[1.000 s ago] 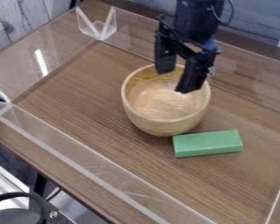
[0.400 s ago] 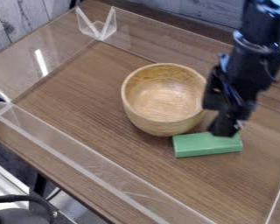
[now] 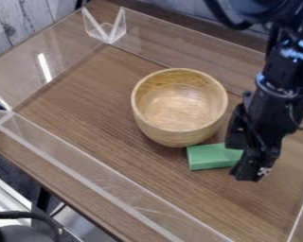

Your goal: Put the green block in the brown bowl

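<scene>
The claw hangs wide open, empty, over the green block: light, rigid, best pinched across its narrow sides.

The gripper covers the right end of the green block, so only its left part shows; the arm runs off the top edge.
</scene>
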You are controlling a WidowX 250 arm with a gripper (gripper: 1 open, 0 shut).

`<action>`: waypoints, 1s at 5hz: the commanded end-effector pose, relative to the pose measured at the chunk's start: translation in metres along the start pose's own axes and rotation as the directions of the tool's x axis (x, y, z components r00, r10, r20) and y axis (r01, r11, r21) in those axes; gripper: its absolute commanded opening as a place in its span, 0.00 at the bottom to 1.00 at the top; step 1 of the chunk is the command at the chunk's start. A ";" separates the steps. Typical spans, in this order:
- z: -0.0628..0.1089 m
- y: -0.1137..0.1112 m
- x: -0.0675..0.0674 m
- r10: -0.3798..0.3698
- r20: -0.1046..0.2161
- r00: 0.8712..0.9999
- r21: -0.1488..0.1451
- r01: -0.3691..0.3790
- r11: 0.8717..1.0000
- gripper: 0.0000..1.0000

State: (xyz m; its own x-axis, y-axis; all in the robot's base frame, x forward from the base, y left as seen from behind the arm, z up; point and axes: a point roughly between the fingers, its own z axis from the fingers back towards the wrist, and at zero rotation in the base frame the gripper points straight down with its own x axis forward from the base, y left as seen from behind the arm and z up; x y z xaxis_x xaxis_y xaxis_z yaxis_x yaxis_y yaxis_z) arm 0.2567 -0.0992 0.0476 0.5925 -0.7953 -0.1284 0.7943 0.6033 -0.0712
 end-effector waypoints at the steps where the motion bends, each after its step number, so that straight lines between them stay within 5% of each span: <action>1: 0.001 0.014 0.004 0.020 0.038 0.999 0.001 -0.020 1.000 1.00; 3: -0.004 0.022 0.003 0.016 0.038 0.999 -0.019 -0.015 1.000 1.00; 4: -0.006 0.023 0.001 -0.003 0.032 0.999 -0.032 0.004 0.999 0.00; 5: -0.017 0.023 0.007 -0.017 0.050 0.999 -0.055 0.020 0.998 1.00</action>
State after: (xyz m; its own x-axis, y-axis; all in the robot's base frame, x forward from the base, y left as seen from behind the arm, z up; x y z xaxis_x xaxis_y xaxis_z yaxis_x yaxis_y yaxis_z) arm 0.2725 -0.0914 0.0323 0.5886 -0.8034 -0.0899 0.7919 0.5953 -0.1359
